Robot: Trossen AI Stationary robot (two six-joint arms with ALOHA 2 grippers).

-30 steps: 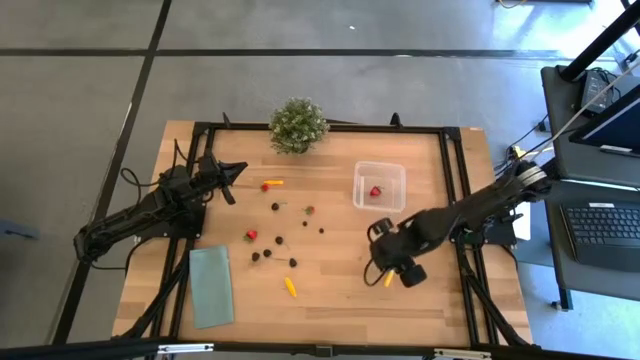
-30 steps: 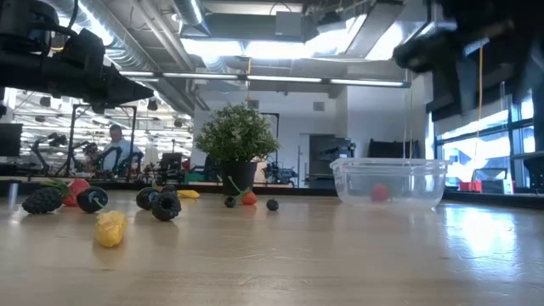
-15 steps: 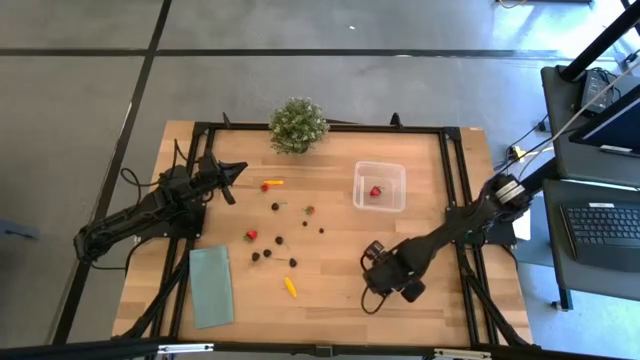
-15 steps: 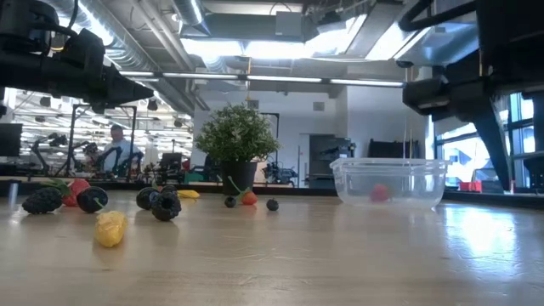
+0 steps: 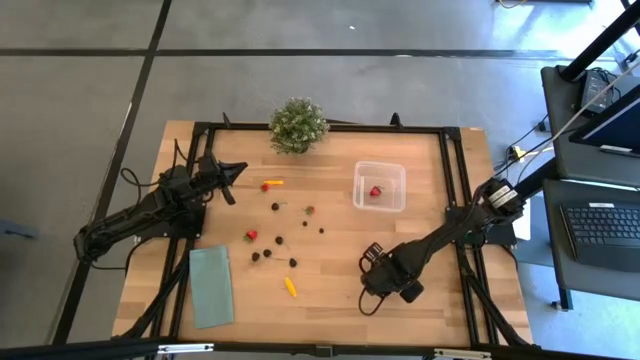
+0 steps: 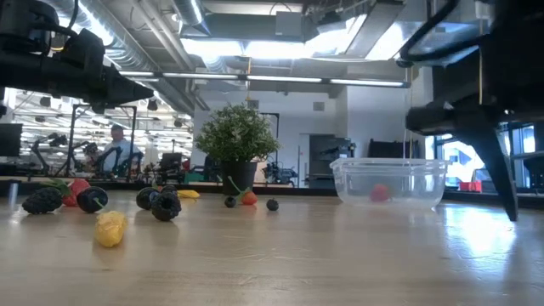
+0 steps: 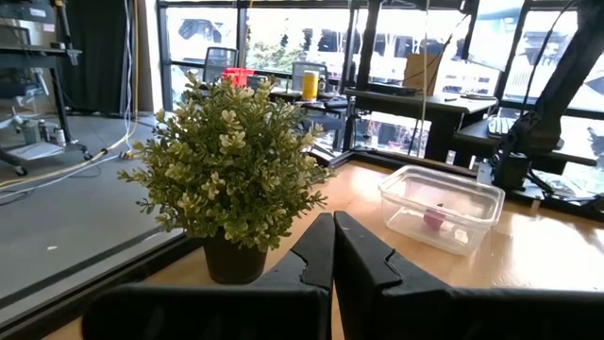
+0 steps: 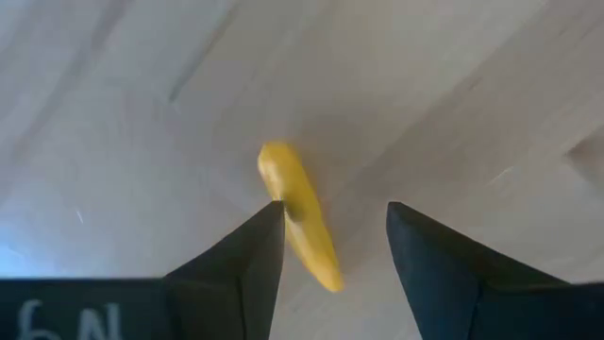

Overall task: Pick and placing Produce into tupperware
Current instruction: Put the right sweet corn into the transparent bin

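Observation:
My right gripper (image 8: 330, 212) is open and low over the table's near right part (image 5: 385, 278). Its fingers stand on either side of a yellow elongated piece (image 8: 300, 227) lying flat on the wood; the high view hides that piece under the gripper. The clear tupperware (image 5: 380, 186) stands at the far right with one red piece (image 5: 376, 191) inside, also visible in the low view (image 6: 379, 193). Other produce lies mid-table: dark berries (image 5: 262, 254), a red piece (image 5: 252, 236), a yellow piece (image 5: 289, 287). My left gripper (image 7: 332, 227) is shut and waits above the far left (image 5: 235, 172). My right gripper comes from above, pointing down, with its fingers across the yellow piece. One fingertip (image 8: 272, 215) overlaps the piece's side near its middle (image 8: 291, 210); whether it touches, I cannot tell. The other finger stands apart from it. The piece lies flat on the table.
A bushy potted plant (image 5: 298, 125) stands at the far edge, close ahead of the left gripper (image 7: 226, 179). A pale-green cloth (image 5: 211, 285) lies flat at the near left. A red and orange piece (image 5: 270, 184) lies near the left gripper.
My right gripper has moved toward the near edge and a little left, and gone down over the yellow piece, which showed beside it a second ago. In the low view that arm has dropped toward the table. The produce and the tupperware have stayed put.

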